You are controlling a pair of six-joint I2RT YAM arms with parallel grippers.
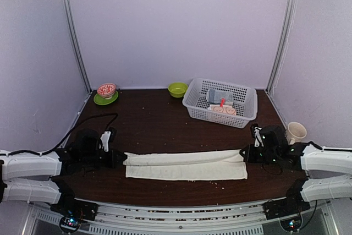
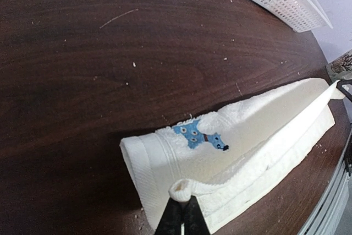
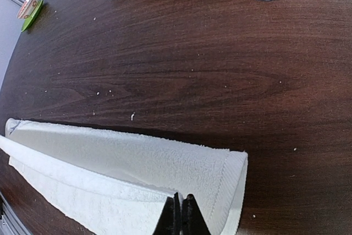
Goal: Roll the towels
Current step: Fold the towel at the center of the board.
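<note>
the cream-white terry towel lies on the dark wooden worktop, long axis spanning side to side between the left end effector and right end effector, each clenched on an end.

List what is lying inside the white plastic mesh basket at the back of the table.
Inside the white plastic mesh basket lie a grey-blue rolled towel and, nearer the arms, a cream cloth with orange-pink faces. Whatever is beneath them is covered.
</note>
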